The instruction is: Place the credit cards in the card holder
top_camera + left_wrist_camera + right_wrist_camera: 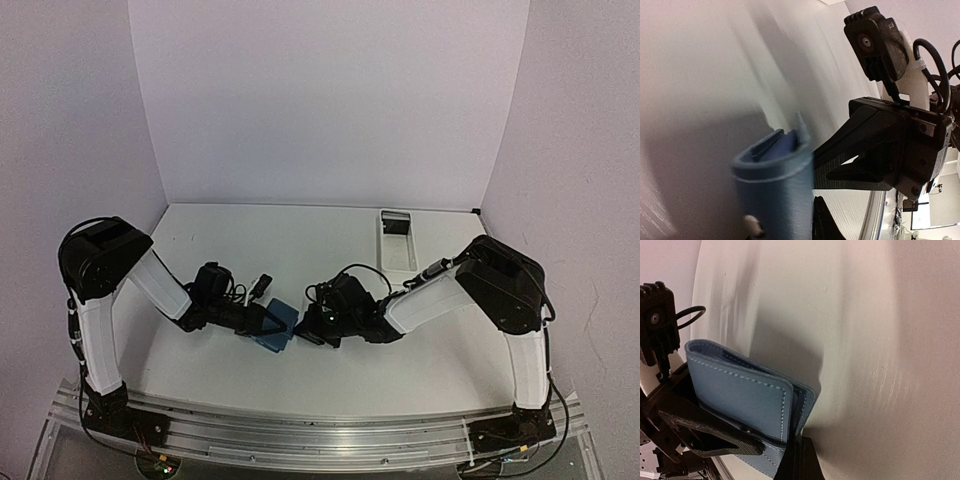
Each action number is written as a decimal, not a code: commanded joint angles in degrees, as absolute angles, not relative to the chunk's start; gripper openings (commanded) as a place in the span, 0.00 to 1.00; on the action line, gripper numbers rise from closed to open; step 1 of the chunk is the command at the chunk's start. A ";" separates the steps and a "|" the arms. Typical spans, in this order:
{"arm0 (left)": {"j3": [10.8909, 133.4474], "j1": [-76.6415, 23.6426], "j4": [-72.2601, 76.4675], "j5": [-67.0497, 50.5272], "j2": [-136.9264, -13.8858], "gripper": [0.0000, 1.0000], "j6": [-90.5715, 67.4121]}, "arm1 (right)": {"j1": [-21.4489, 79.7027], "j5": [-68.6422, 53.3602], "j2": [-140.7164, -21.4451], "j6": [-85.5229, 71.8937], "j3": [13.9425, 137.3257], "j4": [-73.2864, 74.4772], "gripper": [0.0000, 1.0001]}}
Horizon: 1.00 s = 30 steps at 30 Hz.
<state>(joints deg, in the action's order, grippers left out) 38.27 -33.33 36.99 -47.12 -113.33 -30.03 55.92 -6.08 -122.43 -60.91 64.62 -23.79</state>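
The blue card holder (277, 328) is held up off the table between my two grippers, near the front middle. My left gripper (262, 320) is shut on it from the left. In the right wrist view one left finger lies across the holder's front flap (740, 390). My right gripper (308, 327) meets the holder's right edge, with its fingers pressed together on that edge (797, 460). In the left wrist view the holder (775, 190) stands half open. A darker blue layer shows inside it, and I cannot tell whether that is a card. No loose credit cards are in view.
A long white tray (397, 238) lies at the back right of the white table (250, 240). White walls close in the back and both sides. The two arms' wrists and cables crowd the front middle.
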 commanded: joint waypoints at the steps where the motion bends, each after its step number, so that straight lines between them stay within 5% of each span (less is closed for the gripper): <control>1: 37.70 -34.19 28.95 -42.28 -116.16 0.02 -30.13 | 56.11 -5.88 -121.89 -60.18 65.55 -23.99 0.00; 6: 37.79 -33.92 30.18 -43.72 -115.65 0.00 -31.46 | 55.52 -7.21 -119.91 -56.49 64.04 -24.46 0.05; 10: 36.79 -32.90 35.03 -49.28 -113.83 0.00 -31.22 | 53.16 -11.71 -114.38 -47.43 59.60 -29.26 0.33; 14: 36.58 -32.75 36.67 -54.06 -111.47 0.00 -24.60 | 48.86 -16.08 -109.88 -44.61 54.06 -36.97 0.50; 19: 37.51 -32.78 38.76 -59.07 -109.46 0.00 -16.44 | 48.54 -21.18 -114.24 -46.43 54.32 -46.17 0.82; 30: 36.18 -32.78 45.92 -66.71 -107.20 0.00 -16.35 | 50.87 -29.82 -121.49 -49.66 55.68 -61.13 0.75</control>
